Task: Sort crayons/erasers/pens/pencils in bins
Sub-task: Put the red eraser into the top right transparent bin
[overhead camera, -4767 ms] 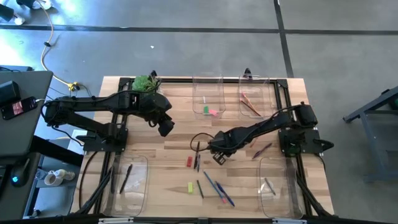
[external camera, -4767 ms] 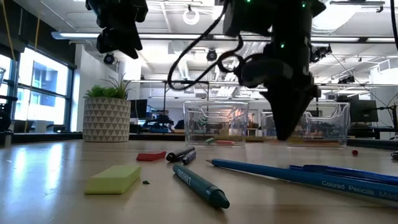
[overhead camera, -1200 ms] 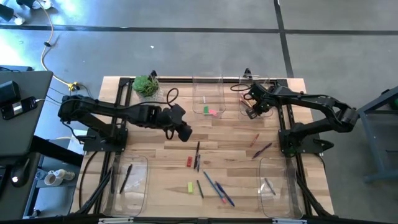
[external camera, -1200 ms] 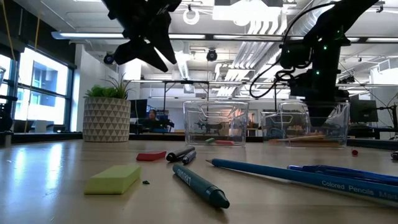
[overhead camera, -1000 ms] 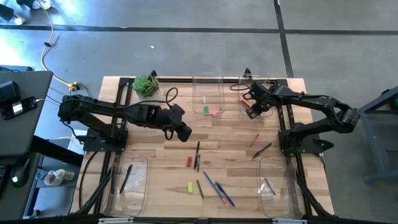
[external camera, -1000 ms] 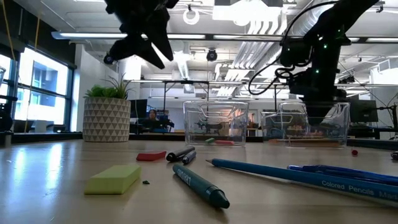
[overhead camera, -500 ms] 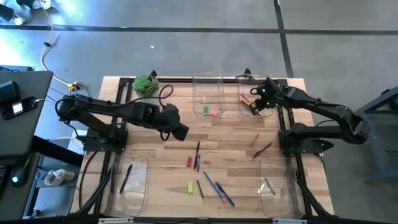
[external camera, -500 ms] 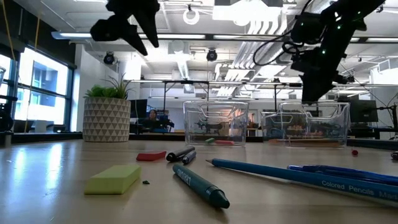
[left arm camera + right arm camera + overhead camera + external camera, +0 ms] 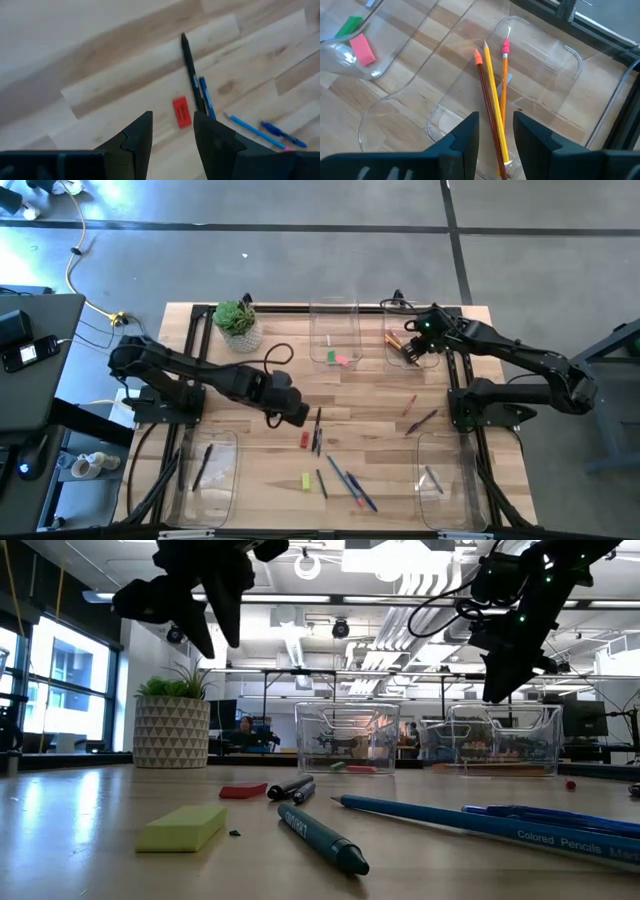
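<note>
My left gripper (image 9: 297, 416) hangs open above the table's middle, a little left of the red eraser (image 9: 182, 111) and two dark pens (image 9: 318, 430). My right gripper (image 9: 412, 351) is open and empty above the far right bin (image 9: 432, 330), where three pencils (image 9: 492, 102) lie flat on its floor. The far middle bin (image 9: 335, 310) holds a pink eraser (image 9: 362, 50) and a green eraser (image 9: 347, 26). A yellow-green eraser (image 9: 180, 828) lies on the table near the front edge.
Blue and green pens (image 9: 345, 480) lie loose at the near middle, a red stick (image 9: 410, 404) and a purple one (image 9: 422, 420) at the right. Near left bin (image 9: 230, 480) holds a dark pen; near right bin (image 9: 455, 485) holds a small stick. A potted plant (image 9: 236, 320) stands far left.
My left gripper has gone toward the table's near edge and come down closer to the red eraser and the dark pens. My right gripper has risen out of the far right bin and now hangs above it; the pencils stay on the bin's floor.
</note>
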`<state>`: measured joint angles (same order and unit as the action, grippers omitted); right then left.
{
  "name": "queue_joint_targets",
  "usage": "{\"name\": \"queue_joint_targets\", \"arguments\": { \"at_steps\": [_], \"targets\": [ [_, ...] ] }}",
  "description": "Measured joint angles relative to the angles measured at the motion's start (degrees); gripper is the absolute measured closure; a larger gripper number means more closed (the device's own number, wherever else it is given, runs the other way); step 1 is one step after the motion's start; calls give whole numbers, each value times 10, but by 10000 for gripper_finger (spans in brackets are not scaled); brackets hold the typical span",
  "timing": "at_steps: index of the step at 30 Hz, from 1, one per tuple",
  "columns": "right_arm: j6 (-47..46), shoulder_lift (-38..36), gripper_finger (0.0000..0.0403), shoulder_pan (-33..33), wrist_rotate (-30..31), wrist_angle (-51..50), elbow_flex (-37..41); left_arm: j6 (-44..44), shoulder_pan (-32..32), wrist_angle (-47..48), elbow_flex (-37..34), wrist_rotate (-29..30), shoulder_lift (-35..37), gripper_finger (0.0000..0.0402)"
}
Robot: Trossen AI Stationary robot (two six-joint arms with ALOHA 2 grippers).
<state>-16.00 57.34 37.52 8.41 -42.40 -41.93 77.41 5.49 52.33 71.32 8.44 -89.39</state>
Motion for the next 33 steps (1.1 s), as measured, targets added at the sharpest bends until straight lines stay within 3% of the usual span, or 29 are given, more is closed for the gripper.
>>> {"name": "queue_joint_targets", "arguments": {
  "at_steps": [17,33],
  "targets": [
    [6,0,293,0,0,1,0,82,71,7,73,41,-4,271],
    [5,0,293,0,0,3,0,125,82,-3,72,40,-133,271]
  ]
}}
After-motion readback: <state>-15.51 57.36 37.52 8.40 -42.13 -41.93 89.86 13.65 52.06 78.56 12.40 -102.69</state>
